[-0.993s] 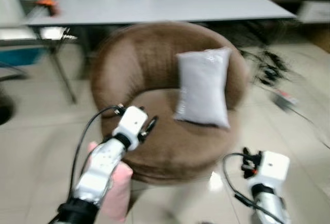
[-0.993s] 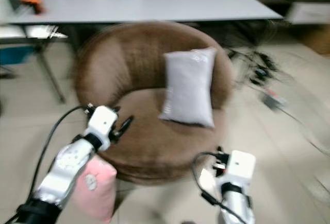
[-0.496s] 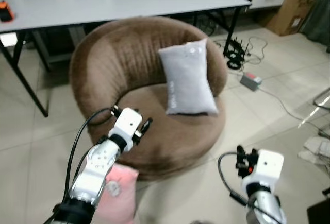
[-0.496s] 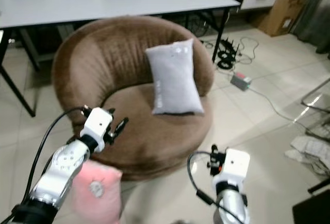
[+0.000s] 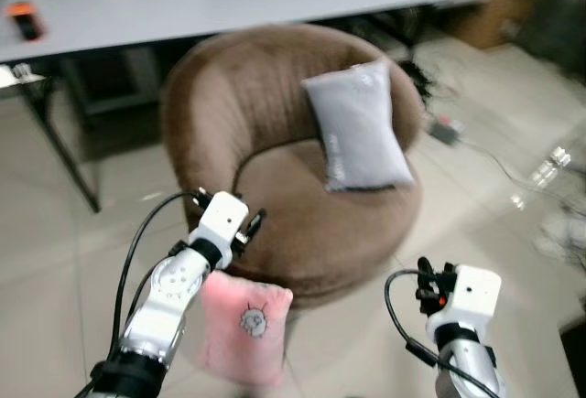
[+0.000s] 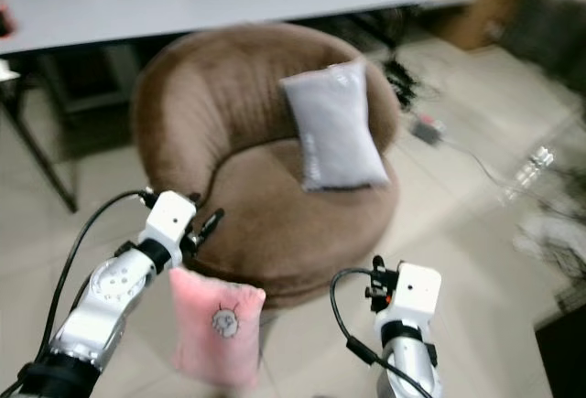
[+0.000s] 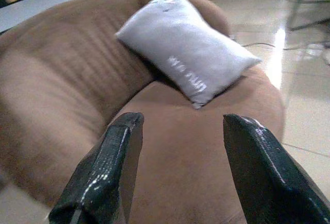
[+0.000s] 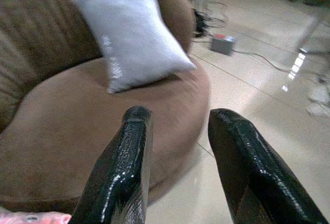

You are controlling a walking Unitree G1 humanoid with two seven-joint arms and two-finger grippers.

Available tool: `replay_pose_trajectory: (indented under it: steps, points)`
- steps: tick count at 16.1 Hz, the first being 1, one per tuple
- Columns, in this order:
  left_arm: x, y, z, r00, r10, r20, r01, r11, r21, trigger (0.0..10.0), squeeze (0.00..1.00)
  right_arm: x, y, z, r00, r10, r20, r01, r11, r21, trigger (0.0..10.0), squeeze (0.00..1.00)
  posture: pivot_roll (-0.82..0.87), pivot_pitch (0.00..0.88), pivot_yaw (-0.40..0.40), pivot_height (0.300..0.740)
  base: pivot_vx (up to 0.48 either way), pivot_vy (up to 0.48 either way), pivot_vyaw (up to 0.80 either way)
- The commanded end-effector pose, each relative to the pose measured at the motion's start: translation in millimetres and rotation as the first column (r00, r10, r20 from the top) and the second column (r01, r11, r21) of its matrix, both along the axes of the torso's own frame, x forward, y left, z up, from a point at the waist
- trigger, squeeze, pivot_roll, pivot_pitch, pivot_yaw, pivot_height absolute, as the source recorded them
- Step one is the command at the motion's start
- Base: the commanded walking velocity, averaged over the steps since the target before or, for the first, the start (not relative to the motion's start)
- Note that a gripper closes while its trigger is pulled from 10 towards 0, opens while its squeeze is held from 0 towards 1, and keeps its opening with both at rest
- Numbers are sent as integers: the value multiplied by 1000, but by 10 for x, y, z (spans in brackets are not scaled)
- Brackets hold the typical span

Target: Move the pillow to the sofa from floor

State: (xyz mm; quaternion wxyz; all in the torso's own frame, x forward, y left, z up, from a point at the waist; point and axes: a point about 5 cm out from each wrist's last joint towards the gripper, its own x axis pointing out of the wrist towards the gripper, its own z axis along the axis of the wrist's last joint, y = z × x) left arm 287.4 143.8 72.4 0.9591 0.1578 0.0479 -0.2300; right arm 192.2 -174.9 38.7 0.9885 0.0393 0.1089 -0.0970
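A pink pillow (image 5: 243, 325) with a small face printed on it stands on the tiled floor, against the front of the round brown sofa (image 5: 302, 224). A grey pillow (image 5: 357, 128) leans on the sofa's backrest. My left gripper (image 7: 178, 157) is open, just above the pink pillow at the sofa's front-left edge, pointing over the seat with nothing between its fingers. My right gripper (image 8: 178, 157) is also open and holds nothing. It hangs low to the right of the sofa's front, facing the seat and the grey pillow (image 8: 129, 33).
A long white table (image 5: 229, 0) stands behind the sofa, with a dark leg (image 5: 69, 155) at the left and an orange object (image 5: 23, 18) on top. Cables and a power strip (image 5: 446, 130) lie on the floor to the right.
The camera has swung, shifting the whole picture, and the pink pillow now shows more fully under my left arm. Both grippers keep their pose and stay open.
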Motion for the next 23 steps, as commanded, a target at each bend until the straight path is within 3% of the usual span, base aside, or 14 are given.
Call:
replay_pose_trajectory:
  steps: [1, 11, 23]
  points:
    - [28, -105, 44, 999, -35, 20, 35, 999, -2, 10000, 0, -25, -78, -2, 999, -32, -3, 32, 999, 3, 10000, 0, -45, 0, 2, 740, 0, 480, -800]
    - [93, -187, 65, 997, -68, 27, 68, 998, 0, 10000, 0, -53, -85, 0, 998, -63, 0, 63, 998, 12, 10000, 0, -57, 0, 23, 740, 0, 480, -800]
    - [69, -233, 32, 996, -83, 24, 83, 996, -12, 10000, 0, -103, -82, 5, 999, -52, -8, 52, 999, 0, 10000, 0, -69, 0, 17, 740, 0, 480, -800]
